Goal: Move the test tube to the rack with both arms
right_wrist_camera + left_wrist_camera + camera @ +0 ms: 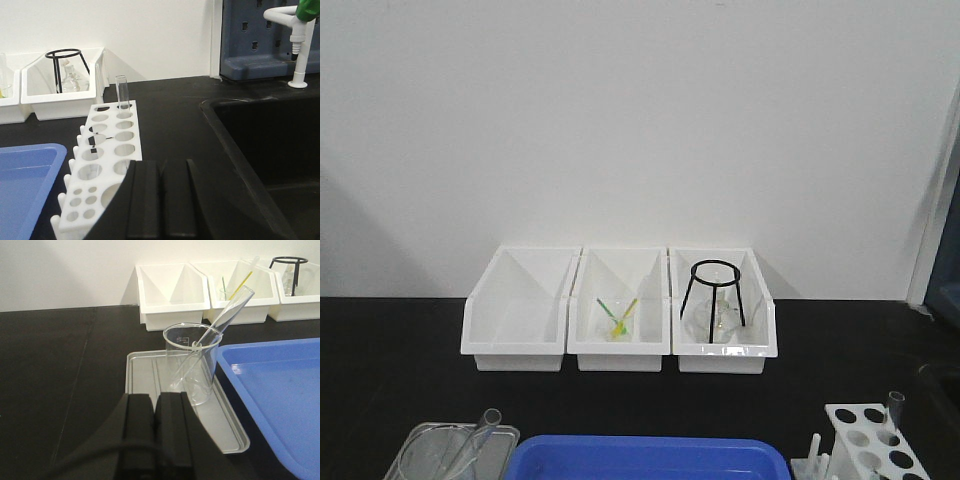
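A slim clear test tube [227,315] leans in a glass beaker [192,362] on a grey tray [145,375], its open rim pointing up and to the right. My left gripper [155,399] is shut and empty, just in front of the beaker and apart from it. The white rack [107,150] stands left of my right gripper [161,165], which is shut on nothing. Another clear tube [122,92] stands upright in a far hole of the rack. In the front view the leaning test tube [480,435] and the rack [870,445] show, but neither gripper does.
A blue tray [280,385] lies between the grey tray and the rack. Three white bins [620,310] line the back wall; one holds a black wire stand [715,290]. A deep black sink [270,145] opens right of the rack, with a white tap [300,45] behind.
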### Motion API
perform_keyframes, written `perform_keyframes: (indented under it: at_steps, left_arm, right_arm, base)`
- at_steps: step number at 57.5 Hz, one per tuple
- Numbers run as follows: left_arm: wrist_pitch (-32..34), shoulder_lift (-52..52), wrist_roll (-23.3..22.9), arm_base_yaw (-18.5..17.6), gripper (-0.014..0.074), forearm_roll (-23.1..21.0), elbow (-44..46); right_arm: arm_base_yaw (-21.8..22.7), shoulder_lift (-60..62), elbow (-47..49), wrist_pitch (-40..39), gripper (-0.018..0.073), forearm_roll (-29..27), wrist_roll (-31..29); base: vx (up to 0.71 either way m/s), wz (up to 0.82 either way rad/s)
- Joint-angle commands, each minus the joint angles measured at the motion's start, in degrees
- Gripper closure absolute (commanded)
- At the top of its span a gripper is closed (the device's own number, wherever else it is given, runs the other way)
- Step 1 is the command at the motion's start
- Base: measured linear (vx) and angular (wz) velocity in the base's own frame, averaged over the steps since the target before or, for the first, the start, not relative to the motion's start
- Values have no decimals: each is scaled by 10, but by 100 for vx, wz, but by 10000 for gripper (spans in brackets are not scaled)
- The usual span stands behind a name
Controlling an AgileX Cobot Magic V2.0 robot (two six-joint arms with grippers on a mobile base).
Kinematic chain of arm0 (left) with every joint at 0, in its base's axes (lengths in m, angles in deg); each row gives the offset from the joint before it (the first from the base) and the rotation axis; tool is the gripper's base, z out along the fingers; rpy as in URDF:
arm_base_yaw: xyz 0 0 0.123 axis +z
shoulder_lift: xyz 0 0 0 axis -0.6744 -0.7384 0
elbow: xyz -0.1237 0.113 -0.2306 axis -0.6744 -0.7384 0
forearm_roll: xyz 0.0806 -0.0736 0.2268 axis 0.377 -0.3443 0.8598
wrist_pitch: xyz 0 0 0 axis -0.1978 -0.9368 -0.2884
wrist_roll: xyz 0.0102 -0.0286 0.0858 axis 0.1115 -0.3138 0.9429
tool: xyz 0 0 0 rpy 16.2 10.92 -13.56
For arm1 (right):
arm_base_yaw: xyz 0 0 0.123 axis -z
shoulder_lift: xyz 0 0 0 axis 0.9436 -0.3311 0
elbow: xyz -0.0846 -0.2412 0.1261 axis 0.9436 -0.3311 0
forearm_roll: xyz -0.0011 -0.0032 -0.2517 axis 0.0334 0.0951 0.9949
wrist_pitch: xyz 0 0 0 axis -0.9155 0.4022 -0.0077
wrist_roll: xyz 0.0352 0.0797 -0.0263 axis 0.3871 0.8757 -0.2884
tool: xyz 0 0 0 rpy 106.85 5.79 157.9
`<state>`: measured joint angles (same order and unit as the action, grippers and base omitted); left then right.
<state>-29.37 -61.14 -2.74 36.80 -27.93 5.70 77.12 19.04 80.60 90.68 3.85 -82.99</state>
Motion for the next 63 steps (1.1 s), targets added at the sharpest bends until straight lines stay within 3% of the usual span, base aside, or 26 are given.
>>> perform_keyframes:
  at_steps: [1,30,39,47,52,63]
  left_arm:
    - [49,9,-3,0,603,-3,17]
    - [57,9,-3,0,603,-3,17]
    - [96,9,-39,0,603,-34,17]
    - [102,9,-43,0,603,-33,17]
    - [123,9,-42,0,603,-29,18]
    - [249,7,-63,0,603,-48,69]
  right_arm:
    - [1,5,-11,-46,567,6,-2]
    - [1,5,-11,-50,567,46,-27]
    - [1,5,-11,-51,567,42,-27]
    - [1,5,-11,-54,567,42,-27]
    - [1,5,-10,-104,567,46,-36]
    - [1,5,28,-253,567,-20,-1]
  base:
    - [4,-1]
    - [1,0]
    - [0,0]
    - [0,0]
    - [0,0]
    - [0,0]
